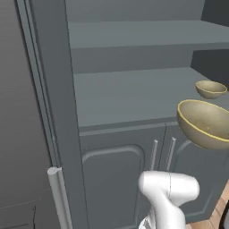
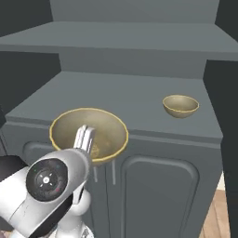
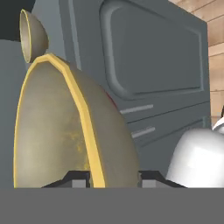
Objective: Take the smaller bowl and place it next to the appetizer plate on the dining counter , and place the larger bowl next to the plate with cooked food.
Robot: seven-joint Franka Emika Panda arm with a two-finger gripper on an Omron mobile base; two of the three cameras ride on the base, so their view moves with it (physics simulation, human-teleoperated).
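Here, the wide, deep tan-gold larger bowl [image 2: 89,135] with its lighter yellow rim hangs off the front edge of the dark grey cabinet counter [image 1: 129,96], lifted clear of the top and out over the panelled doors [image 2: 158,195]. The two-finger gripper [image 3: 114,178] is closed narrow on the bowl's rim, one dark finger tip [image 3: 78,181] inside the wall and the other outside, as the hand view shows; pinching the thin wall is likely the only hold a bowl this broad allows. The bowl looks tilted in the left base view, its mouth turned partly toward the arm.

The small round tan-gold smaller bowl [image 2: 181,106] sits upright on the same grey counter, well apart from the larger bowl and farther back from the counter's front edge, untouched.

Both bowls have a dull, mottled, stone-like inner surface with a smooth bright rim; the larger one shows yellowish blotches near its base. The counter top is flat and matte, with a shelf [image 2: 135,37] above it and slim bar handles [image 1: 154,154] on the doors below it.

Judging by this, the larger bowl is in transit and neither bowl is yet placed.
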